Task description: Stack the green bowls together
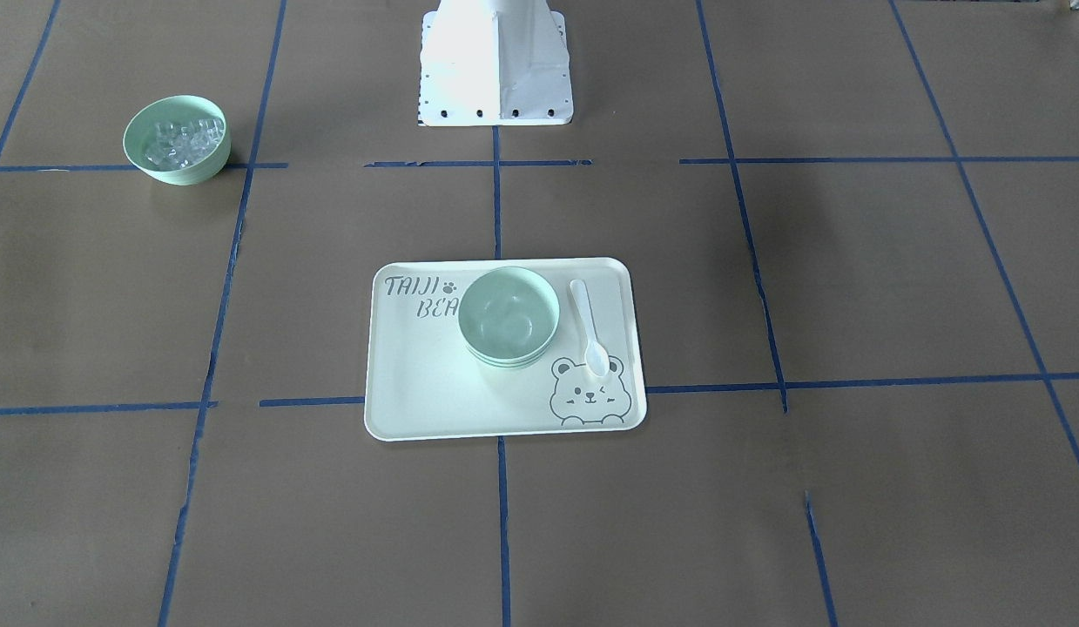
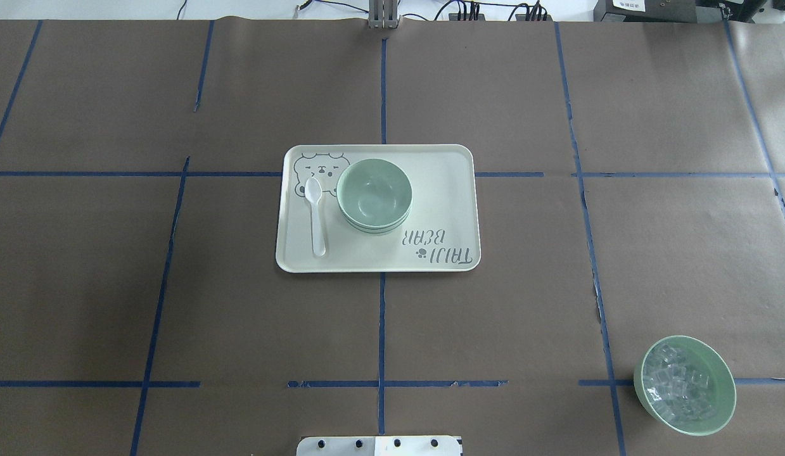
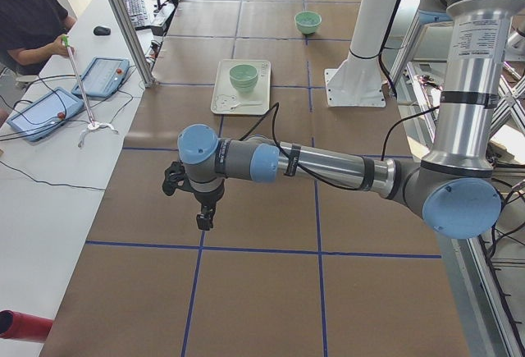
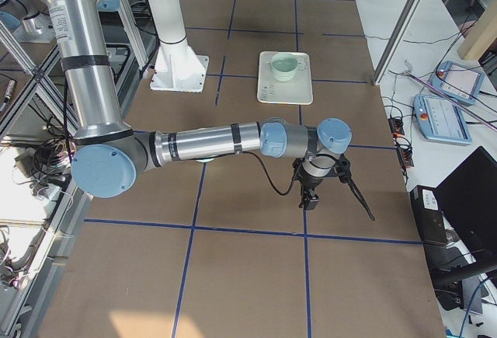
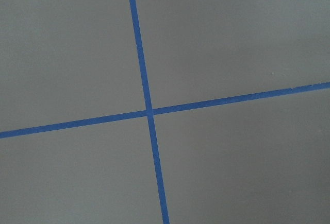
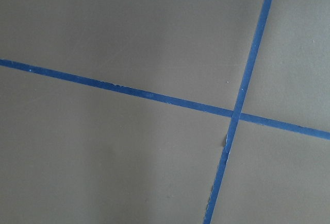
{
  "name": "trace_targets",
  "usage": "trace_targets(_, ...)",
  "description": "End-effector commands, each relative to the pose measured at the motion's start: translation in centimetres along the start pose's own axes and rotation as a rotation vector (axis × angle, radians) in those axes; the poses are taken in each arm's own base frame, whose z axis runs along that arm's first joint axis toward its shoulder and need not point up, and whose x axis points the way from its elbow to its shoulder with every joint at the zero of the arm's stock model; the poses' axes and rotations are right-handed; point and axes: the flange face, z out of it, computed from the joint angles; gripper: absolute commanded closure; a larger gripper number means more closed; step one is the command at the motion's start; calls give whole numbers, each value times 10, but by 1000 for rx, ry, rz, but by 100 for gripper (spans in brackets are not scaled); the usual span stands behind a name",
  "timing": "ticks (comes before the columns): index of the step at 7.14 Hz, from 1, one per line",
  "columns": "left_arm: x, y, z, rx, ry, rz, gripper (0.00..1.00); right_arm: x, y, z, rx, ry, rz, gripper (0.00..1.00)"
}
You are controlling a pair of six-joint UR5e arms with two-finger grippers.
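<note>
The green bowls (image 1: 509,315) sit nested in one stack on the pale bear-print tray (image 1: 417,383), near its middle; rims of lower bowls show under the top one. The stack also shows in the overhead view (image 2: 374,195) and both side views (image 3: 243,75) (image 4: 284,64). My left gripper (image 3: 205,217) hangs over bare table far from the tray, at the table's left end. My right gripper (image 4: 307,200) hangs over bare table at the right end. Neither holds anything that I can see; I cannot tell if they are open or shut.
A white plastic spoon (image 1: 589,326) lies on the tray beside the stack. A matching green bowl with clear ice-like cubes (image 2: 685,385) stands near the robot's right side. The robot base (image 1: 495,65) is at the table's edge. An operator (image 3: 29,20) sits at a side desk.
</note>
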Motion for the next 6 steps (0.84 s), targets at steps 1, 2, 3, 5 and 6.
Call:
trace_targets(1,0,-3,-13,7,33,-27,0,5,7,6,-11,0,10,0)
trace_targets(2,4,-6,-21,21,52,-18,0,5,7,6,-11,0,10,0)
trace_targets(3,-1,-2,-16,13,53,-27,0,6,7,7,-13,0,14,0)
trace_targets(5,-3,1,-14,7,50,-33,0,11,7,12,-22,-3,25,0)
trace_targets(6,-3,2,-14,7,50,-33,0,11,7,12,-21,-3,24,0)
